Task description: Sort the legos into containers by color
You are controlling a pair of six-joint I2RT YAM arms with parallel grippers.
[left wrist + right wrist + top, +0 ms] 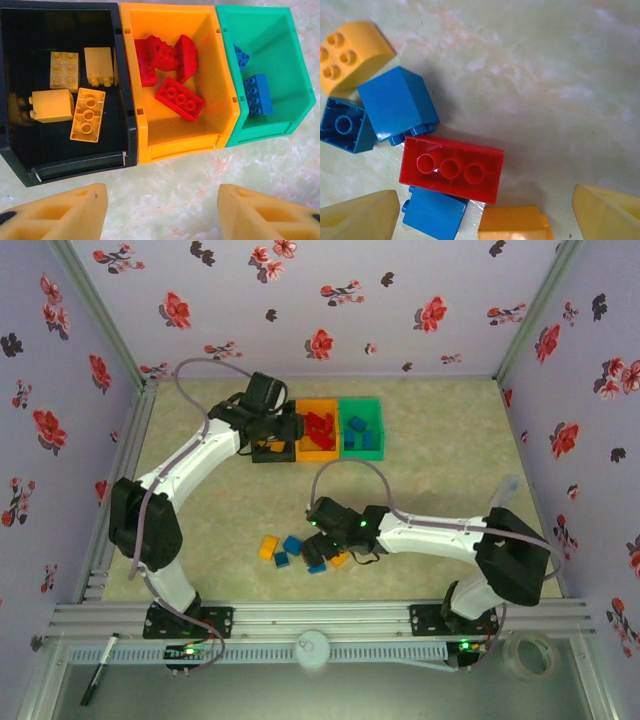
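The right arm's fingers (pixel 365 217) stand wide apart and empty at the lower corners of the right wrist view, over a loose cluster of small plastic bricks on the pale marbled table (pixel 560 75). A red rectangular brick (pixel 451 169) lies at lower centre, hollow side up, three tubes showing. A blue square brick (pixel 397 102) touches its upper left edge, a second blue brick (pixel 434 212) crowds its lower edge, and an orange brick (pixel 515 222) sits just beside its lower right corner.

These bricks look light, rigid and glossy, so a corner pinch would likely make one pivot or skid. The red brick's short ends appear clearer than its long sides, so flat, centred contact there seems best.

The left arm's fingers (pixel 65 212) are also apart and empty, before the joined black plastic bin (pixel 129 115), orange plastic bin (pixel 180 147) and green plastic bin (pixel 265 132), which hold yellow, red and blue bricks respectively.
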